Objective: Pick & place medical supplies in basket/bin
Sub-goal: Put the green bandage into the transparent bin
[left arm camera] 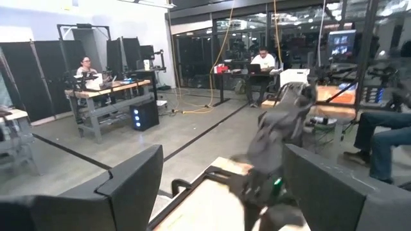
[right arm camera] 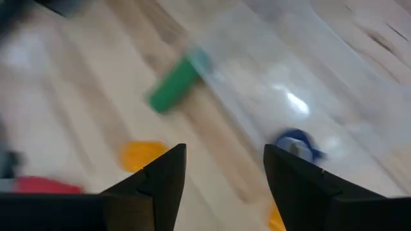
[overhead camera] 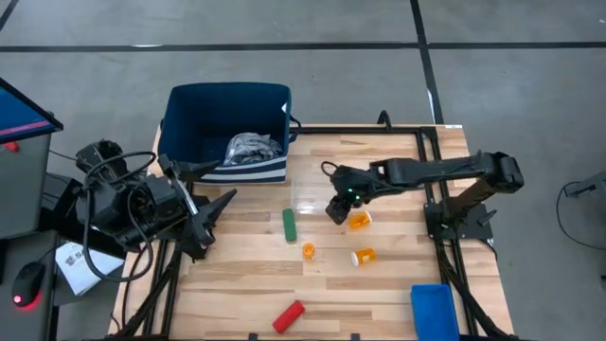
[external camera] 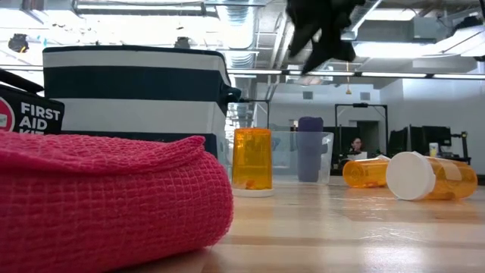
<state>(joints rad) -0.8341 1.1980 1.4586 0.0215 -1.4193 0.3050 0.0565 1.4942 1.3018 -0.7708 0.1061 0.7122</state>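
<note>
Nearest us, we list the blue bin [overhead camera: 435, 311] and red cylinder [overhead camera: 288, 315]. Next, two orange pill bottles [overhead camera: 363, 257] lie loose, awaiting pickup. We find the right gripper [overhead camera: 338, 209], fingers spread, empty, poised above a third. Farthest: navy basket [overhead camera: 225, 134], holding the cloth bundle [overhead camera: 252, 147]. The left gripper [overhead camera: 220, 205] waits, spread.

A clear plastic tray [overhead camera: 308, 194] lies on the wooden table [overhead camera: 246, 284] near the middle of the high view, and in the low view it stands at centre, see-through, beyond the tabletop. At the left edge of the low view a black first aid kit [external camera: 29, 115] shows white lettering, while a computer mouse [overhead camera: 28, 281] and a sheet of paper [overhead camera: 76, 265] sit at the lower left of the high view. In the left wrist view, people sit at desks: one person [left arm camera: 85, 66] at upper left, another [left arm camera: 262, 62] at upper centre.
</note>
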